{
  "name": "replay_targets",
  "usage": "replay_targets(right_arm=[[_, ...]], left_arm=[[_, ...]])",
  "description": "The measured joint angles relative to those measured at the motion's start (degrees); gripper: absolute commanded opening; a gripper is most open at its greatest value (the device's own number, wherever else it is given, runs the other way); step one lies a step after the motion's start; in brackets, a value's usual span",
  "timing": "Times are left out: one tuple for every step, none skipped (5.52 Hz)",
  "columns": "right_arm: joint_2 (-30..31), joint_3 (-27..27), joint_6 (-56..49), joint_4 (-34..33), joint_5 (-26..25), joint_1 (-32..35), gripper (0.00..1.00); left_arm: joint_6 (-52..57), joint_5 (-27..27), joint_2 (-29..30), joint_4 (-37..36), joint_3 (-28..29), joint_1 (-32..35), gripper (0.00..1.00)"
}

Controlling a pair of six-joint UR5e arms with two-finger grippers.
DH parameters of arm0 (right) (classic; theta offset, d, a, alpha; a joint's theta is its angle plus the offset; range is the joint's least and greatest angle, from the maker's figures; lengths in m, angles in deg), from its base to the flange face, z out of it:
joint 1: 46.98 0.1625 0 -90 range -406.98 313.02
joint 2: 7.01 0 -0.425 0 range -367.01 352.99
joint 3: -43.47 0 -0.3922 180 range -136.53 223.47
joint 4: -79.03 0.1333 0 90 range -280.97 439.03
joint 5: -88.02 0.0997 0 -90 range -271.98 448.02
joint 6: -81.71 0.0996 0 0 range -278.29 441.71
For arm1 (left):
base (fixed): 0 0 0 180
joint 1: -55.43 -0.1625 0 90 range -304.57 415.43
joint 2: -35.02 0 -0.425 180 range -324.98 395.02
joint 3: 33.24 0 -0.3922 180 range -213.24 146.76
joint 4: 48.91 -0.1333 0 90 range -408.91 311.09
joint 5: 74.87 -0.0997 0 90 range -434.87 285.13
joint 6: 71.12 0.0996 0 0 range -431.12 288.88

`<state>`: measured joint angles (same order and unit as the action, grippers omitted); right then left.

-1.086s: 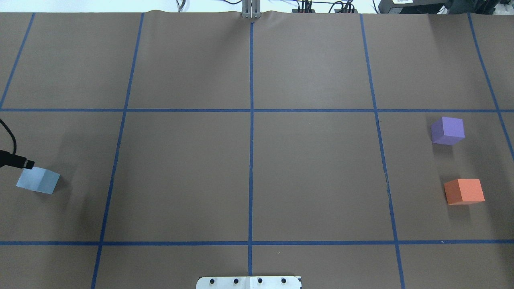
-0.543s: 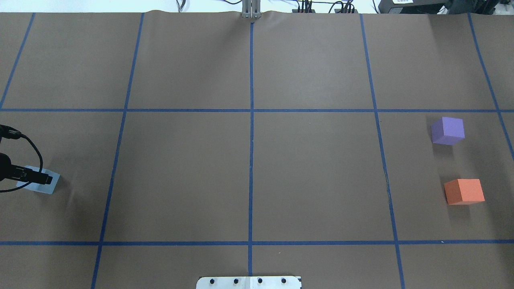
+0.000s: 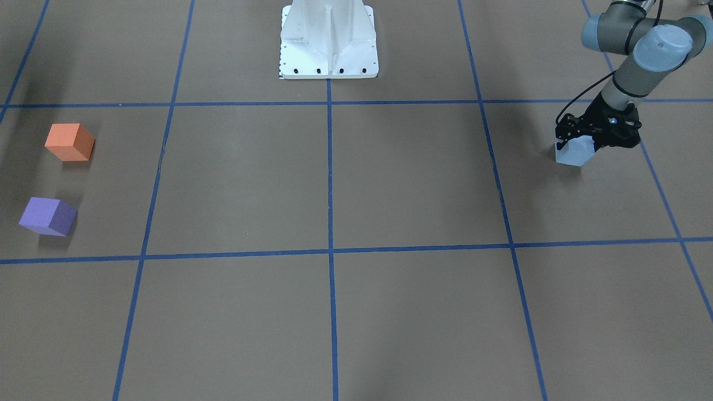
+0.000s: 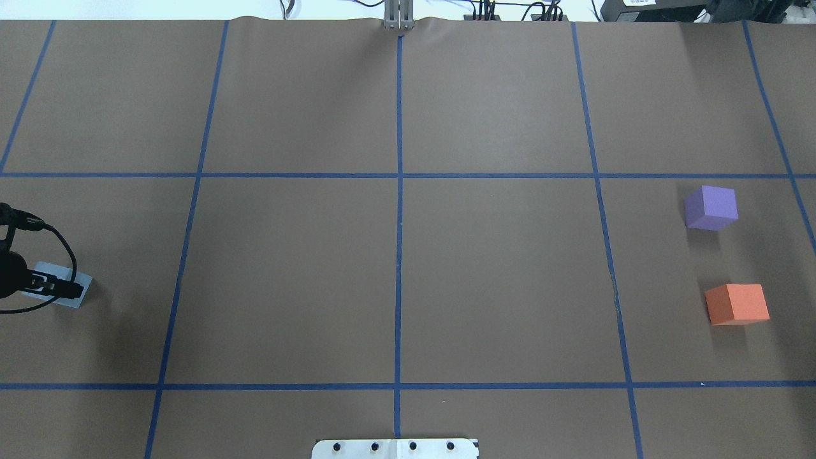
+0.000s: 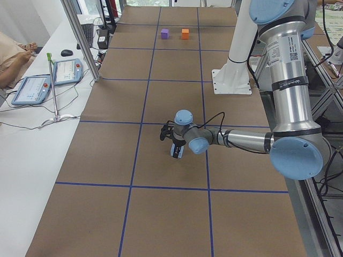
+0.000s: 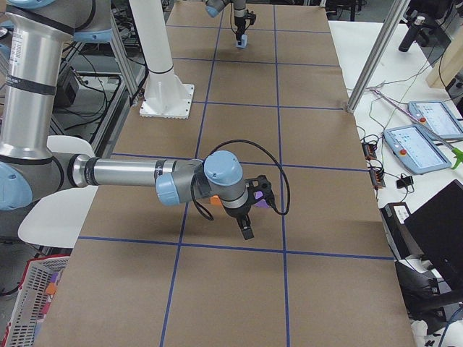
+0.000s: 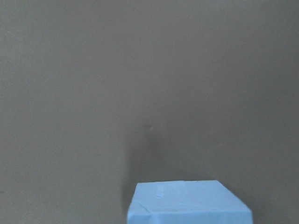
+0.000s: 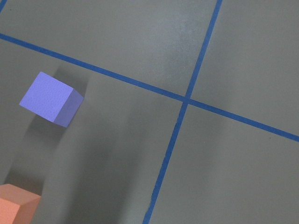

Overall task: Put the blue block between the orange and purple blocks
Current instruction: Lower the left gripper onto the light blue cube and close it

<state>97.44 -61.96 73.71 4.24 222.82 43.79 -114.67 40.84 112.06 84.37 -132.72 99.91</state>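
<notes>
The blue block [image 4: 64, 273] lies at the table's far left; it also shows in the front view [image 3: 574, 155] and at the bottom of the left wrist view [image 7: 187, 203]. My left gripper [image 4: 64, 288] hangs right over it, jaws spread on either side [image 3: 590, 139], apparently open. The purple block [image 4: 711, 207] and the orange block [image 4: 737, 304] stand apart at the far right, with a gap between them. My right gripper [image 6: 246, 224] hovers near the purple block [image 8: 49, 98] and is open.
Brown paper with a blue tape grid [image 4: 399, 175] covers the table. The robot's white base [image 3: 328, 39] stands at the middle of the near edge. Tablets and cables [image 6: 419, 137] lie on the side bench beyond the far edge.
My left gripper has moved in from the left edge and now sits over the blue block, covering part of it. The blocks have not moved.
</notes>
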Motion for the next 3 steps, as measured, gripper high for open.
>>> replay_targets(right_arm=[[0.04,0.03,0.00,0.00,-0.04,-0.01,1.00],[0.05,0.05,0.00,0.00,-0.06,-0.02,1.00],[0.05,0.06,0.00,0.00,-0.04,-0.04,1.00]], left_arm=[[0.26,0.00,0.09,-0.03,-0.52,-0.15,0.00],[0.30,0.18,0.15,-0.31,-2.41,-0.15,0.00],[-0.01,0.50,1.53,-2.84,-5.52,-0.14,0.00]])
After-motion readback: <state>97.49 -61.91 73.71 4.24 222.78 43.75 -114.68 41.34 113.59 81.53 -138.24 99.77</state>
